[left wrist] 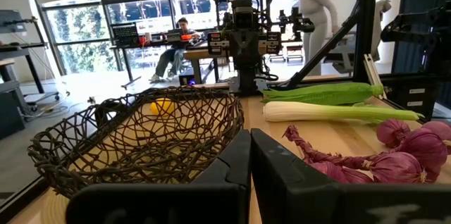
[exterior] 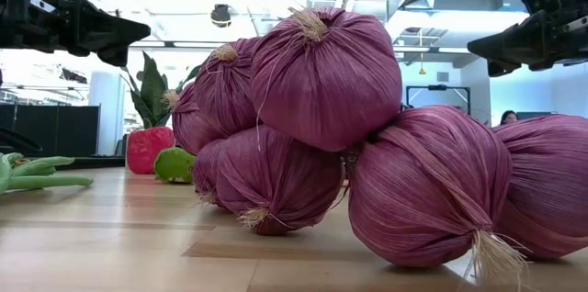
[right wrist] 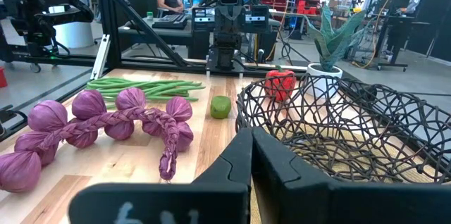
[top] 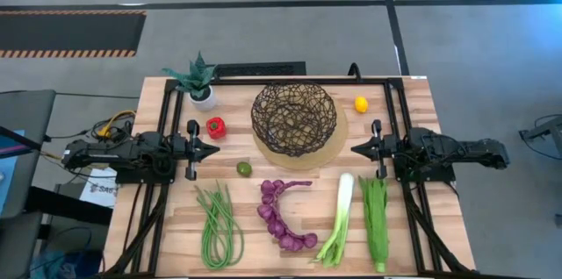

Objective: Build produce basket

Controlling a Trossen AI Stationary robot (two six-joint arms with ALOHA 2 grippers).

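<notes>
1. The left gripper (top: 213, 148) hangs over the left side of the table (top: 176, 226) with its fingers pressed together and nothing between them; it points toward the middle.
2. The right gripper (top: 356, 148) hangs over the right side, facing the left one, its fingers likewise together and empty.
3. The basket (top: 293, 118) sits between the two grippers and a little beyond their tips, toward the far edge, resting on a round tan mat (top: 338, 149). Nothing lies inside it.
4. Just beyond the left gripper's tip stands the red pepper (top: 215, 126); farther out on that side is a small potted plant (top: 199, 80).
5. Just on the near side of the left gripper's tip lies the lime (top: 244, 168), and nearer the front edge lie the green beans (top: 219, 224).
6. Beyond the right gripper's tip, beside the basket, sits the lemon (top: 361, 103).
7. On the near side of the right gripper lie the leek (top: 338, 218) and, just beside it, the leafy green stalks (top: 376, 221), both pointing toward the front edge.
8. The string of purple onions (top: 281, 213) curves across the front middle of the table, between the beans and the leek, and fills the low view.
9. People show in the room behind the table in the wrist views.
</notes>
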